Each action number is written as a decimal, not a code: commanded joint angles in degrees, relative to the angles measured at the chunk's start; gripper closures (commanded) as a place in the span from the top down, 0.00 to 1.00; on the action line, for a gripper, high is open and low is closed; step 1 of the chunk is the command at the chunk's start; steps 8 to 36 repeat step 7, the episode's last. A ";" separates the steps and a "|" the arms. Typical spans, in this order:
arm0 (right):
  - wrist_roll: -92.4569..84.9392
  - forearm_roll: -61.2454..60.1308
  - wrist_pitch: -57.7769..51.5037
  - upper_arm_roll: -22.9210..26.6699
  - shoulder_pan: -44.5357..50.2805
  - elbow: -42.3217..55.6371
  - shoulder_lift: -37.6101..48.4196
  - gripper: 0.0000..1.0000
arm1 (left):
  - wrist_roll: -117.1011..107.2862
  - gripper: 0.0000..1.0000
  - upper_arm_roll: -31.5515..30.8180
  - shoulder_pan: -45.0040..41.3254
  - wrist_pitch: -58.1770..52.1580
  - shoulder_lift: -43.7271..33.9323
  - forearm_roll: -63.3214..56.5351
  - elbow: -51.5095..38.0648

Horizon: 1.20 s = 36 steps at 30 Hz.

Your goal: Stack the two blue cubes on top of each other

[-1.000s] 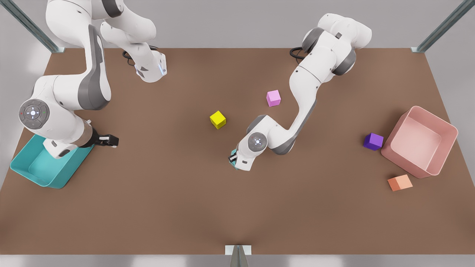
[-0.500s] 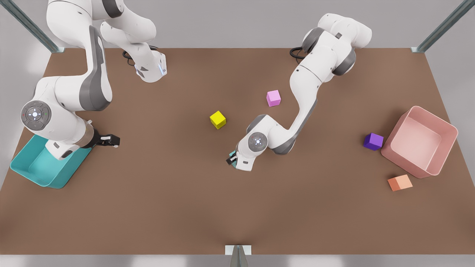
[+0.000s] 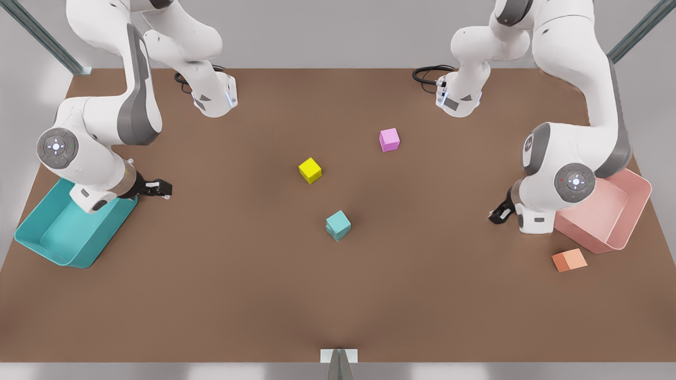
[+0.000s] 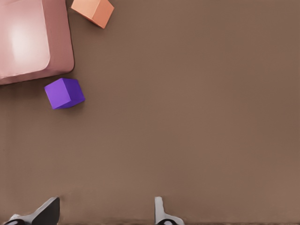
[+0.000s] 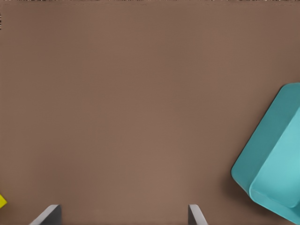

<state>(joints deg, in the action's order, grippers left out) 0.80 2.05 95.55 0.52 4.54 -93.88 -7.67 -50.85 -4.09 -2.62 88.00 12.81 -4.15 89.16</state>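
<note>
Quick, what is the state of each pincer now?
Left pincer: open, holding nothing, beside the pink bin.
Right pincer: open, holding nothing, beside the teal bin.

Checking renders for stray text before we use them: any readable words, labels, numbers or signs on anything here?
None readable.
Round wrist caps on both arms: small dots and marks, no letters.
Teal cubes, yellow cube, pink cube, orange cube, purple cube, teal bin, pink bin: plain faces.

Brown tabletop [image 3: 222, 295], grey wall [image 3: 327, 31] behind, metal struts [image 3: 45, 38] at corners
</note>
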 commanded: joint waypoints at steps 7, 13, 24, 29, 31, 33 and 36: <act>-0.72 -0.03 2.09 -0.08 0.03 -0.07 0.03 1.00 | 62.62 1.00 3.91 -1.68 -13.29 -3.40 4.50 -3.64; -0.72 -0.03 2.09 -0.08 0.03 -0.07 0.03 1.00 | 62.62 1.00 3.91 -1.68 -13.29 -3.40 4.50 -3.64; -0.72 -0.03 2.09 -0.08 0.03 -0.07 0.03 1.00 | 62.62 1.00 3.91 -1.68 -13.29 -3.40 4.50 -3.64; -0.72 -0.03 2.09 -0.08 0.03 -0.07 0.03 1.00 | 62.62 1.00 3.91 -1.68 -13.29 -3.40 4.50 -3.64; -0.72 -0.03 2.09 -0.08 0.03 -0.07 0.03 1.00 | 62.62 1.00 3.91 -1.68 -13.29 -3.40 4.50 -3.64; -0.72 -0.03 2.09 -0.08 0.03 -0.07 0.03 1.00 | 62.62 1.00 3.91 -1.68 -13.29 -3.40 4.50 -3.64; -0.72 -0.03 2.09 -0.08 0.03 -0.07 0.03 1.00 | 62.62 1.00 3.91 -1.68 -13.29 -3.40 4.50 -3.64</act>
